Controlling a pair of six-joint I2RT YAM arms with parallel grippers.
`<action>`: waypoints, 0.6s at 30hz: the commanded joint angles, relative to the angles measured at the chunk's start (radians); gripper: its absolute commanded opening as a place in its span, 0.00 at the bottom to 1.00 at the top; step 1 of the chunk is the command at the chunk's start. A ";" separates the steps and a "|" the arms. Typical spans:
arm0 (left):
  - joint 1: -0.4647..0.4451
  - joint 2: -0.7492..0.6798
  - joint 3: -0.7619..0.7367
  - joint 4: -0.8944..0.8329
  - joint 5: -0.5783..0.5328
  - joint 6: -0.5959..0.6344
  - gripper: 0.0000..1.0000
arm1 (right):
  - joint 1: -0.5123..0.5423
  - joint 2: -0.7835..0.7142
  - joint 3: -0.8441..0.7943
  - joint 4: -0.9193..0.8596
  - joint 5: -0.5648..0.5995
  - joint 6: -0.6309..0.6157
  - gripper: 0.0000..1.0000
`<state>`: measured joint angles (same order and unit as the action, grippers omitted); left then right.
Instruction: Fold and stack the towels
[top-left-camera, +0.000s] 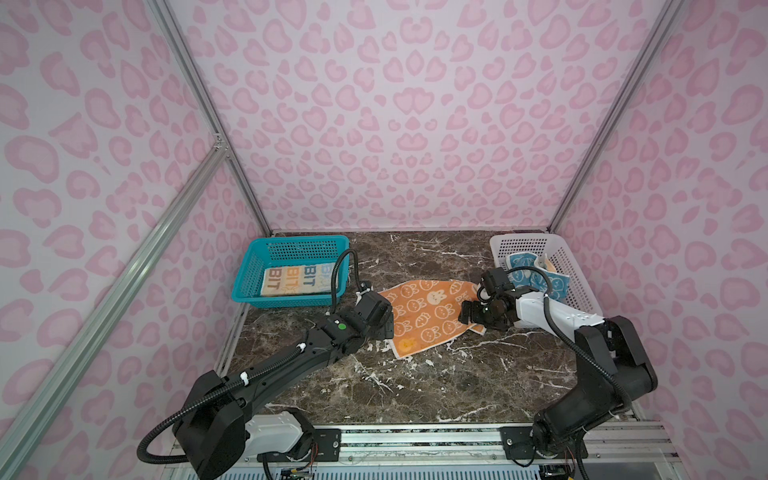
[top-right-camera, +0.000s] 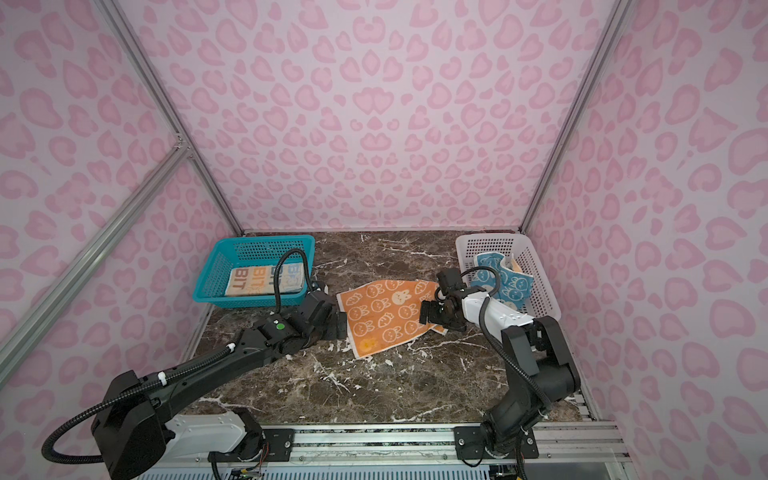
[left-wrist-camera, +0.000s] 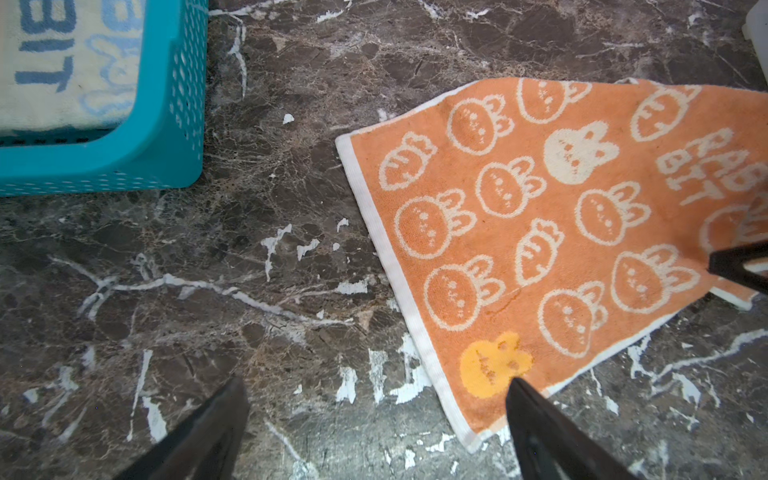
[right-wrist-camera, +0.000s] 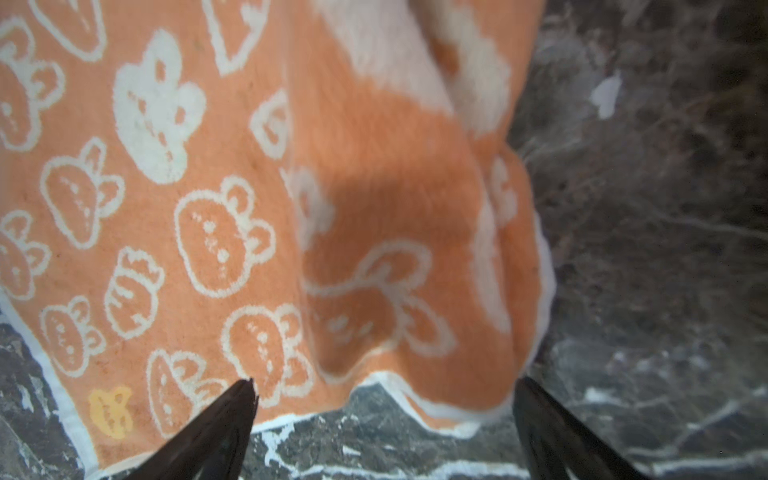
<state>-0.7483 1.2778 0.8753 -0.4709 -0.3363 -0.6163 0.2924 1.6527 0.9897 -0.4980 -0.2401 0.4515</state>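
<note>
An orange towel (top-left-camera: 428, 316) with white rabbit drawings lies spread near the middle of the marble table, its right edge rumpled and doubled under. My left gripper (top-left-camera: 386, 324) hangs open over its near left corner; one fingertip (left-wrist-camera: 517, 386) is above the cloth (left-wrist-camera: 540, 249), the other above bare marble. My right gripper (top-left-camera: 467, 316) stands open over the rumpled right edge (right-wrist-camera: 395, 249), holding nothing. A cream towel (top-left-camera: 291, 280) with "BIT" letters lies folded in the teal basket. A blue towel (top-left-camera: 536, 276) sits crumpled in the white basket.
The teal basket (top-left-camera: 243, 270) stands at the back left and the white basket (top-left-camera: 577, 278) at the back right. Pink patterned walls close in three sides. Dark marble (top-left-camera: 415, 382) stretches toward the metal rail (top-left-camera: 415, 440) where both arms are mounted.
</note>
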 joint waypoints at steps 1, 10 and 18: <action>0.000 0.003 -0.009 0.028 0.007 -0.005 0.98 | -0.003 0.056 0.051 0.004 -0.012 -0.025 0.98; 0.001 0.057 -0.012 0.042 0.013 -0.005 0.98 | -0.001 0.293 0.331 -0.039 -0.045 -0.035 0.97; 0.001 0.091 0.021 0.045 0.038 -0.009 0.98 | 0.012 0.551 0.799 -0.229 -0.034 -0.091 0.96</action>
<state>-0.7483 1.3643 0.8776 -0.4461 -0.3107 -0.6159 0.3004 2.1624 1.7020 -0.6262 -0.2840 0.3954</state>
